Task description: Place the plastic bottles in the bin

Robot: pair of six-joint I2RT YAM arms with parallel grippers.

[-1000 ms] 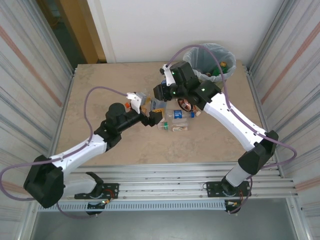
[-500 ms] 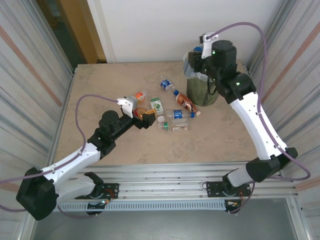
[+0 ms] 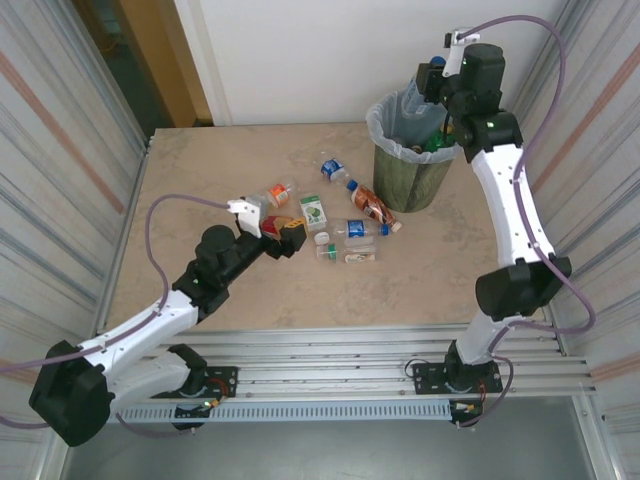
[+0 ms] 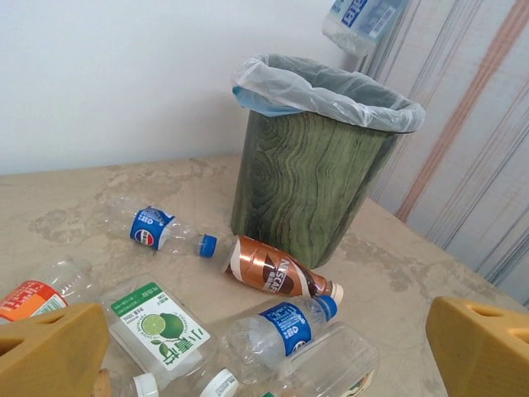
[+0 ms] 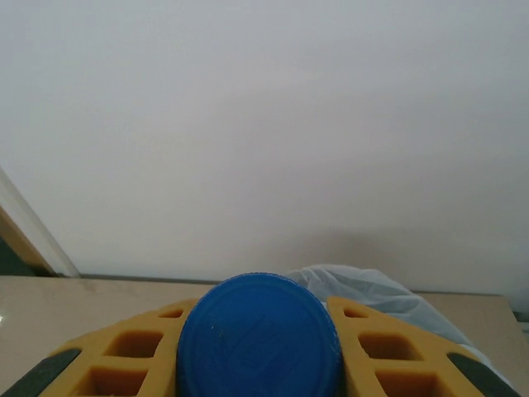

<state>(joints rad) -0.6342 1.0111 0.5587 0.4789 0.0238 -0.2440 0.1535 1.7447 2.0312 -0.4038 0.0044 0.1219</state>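
The dark green bin (image 3: 412, 180) with a clear liner (image 4: 331, 87) stands at the back right, some bottles inside. My right gripper (image 3: 437, 76) hangs above its rim, shut on a clear blue-capped bottle (image 5: 259, 335) (image 4: 357, 18) that also shows above the bin. Several plastic bottles lie left of the bin: a brown one (image 4: 277, 271), a blue-label one (image 4: 281, 327), a Pepsi one (image 4: 161, 231), a lime-label one (image 4: 157, 322) and an orange-label one (image 3: 278, 193). My left gripper (image 3: 287, 235) is open, well above the table beside the pile (image 4: 266, 360), holding nothing.
Striped curtains close in the table (image 3: 200, 180) on the left and right, and a white wall stands behind. The liner (image 5: 364, 285) shows just past my right fingers (image 5: 124, 356). Bare tabletop lies at the far left and along the near edge.
My right arm has swung up from the pile to above the bin with the bottle in its grip. My left arm has drawn back slightly toward the near left.
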